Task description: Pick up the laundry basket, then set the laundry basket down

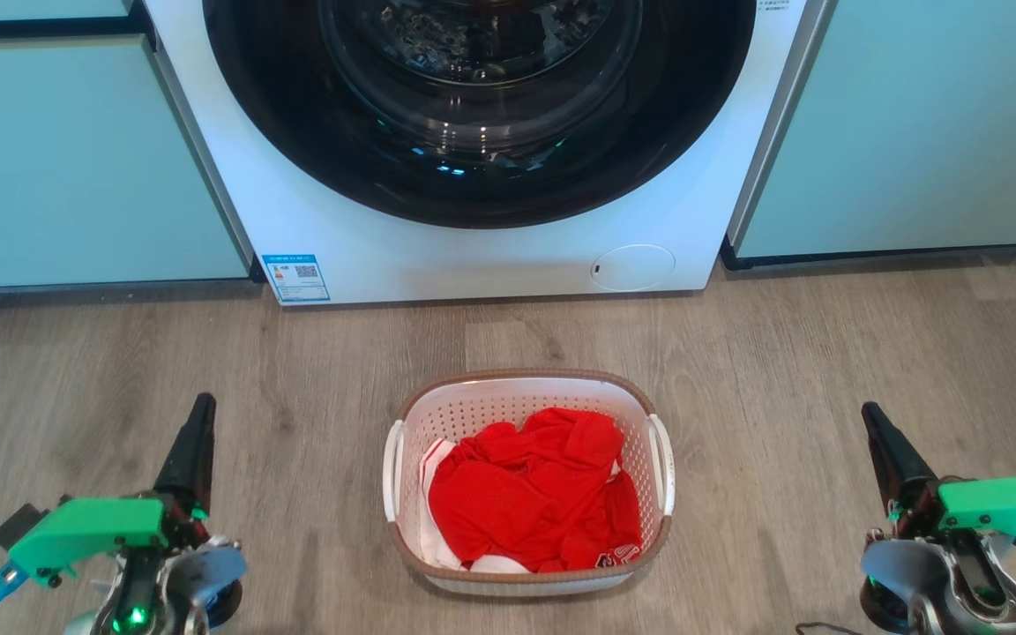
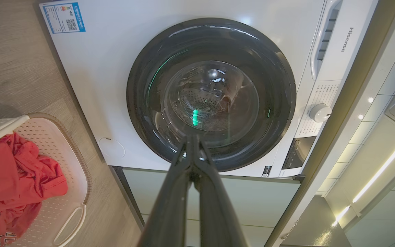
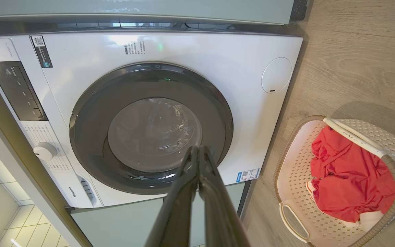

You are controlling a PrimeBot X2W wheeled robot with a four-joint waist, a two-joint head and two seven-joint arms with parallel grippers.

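The laundry basket [image 1: 631,407], white and perforated with a brown rim, stands on the wood floor in front of the washing machine, holding red clothes [image 1: 530,485]. It also lies at the left edge of the left wrist view [image 2: 70,164] and at the right of the right wrist view [image 3: 293,161]. My left gripper [image 1: 201,407] hovers well to the basket's left, fingers together and empty. My right gripper [image 1: 871,416] hovers well to its right, likewise shut and empty. Both point toward the washer, tips touching in the wrist views [image 2: 193,138] [image 3: 197,148].
A white front-loading washing machine [image 1: 384,238] with a dark round door [image 1: 473,106] stands directly behind the basket. Pale green cabinets [image 1: 76,159] flank it on both sides. Bare wood floor [image 1: 296,370] lies between each gripper and the basket.
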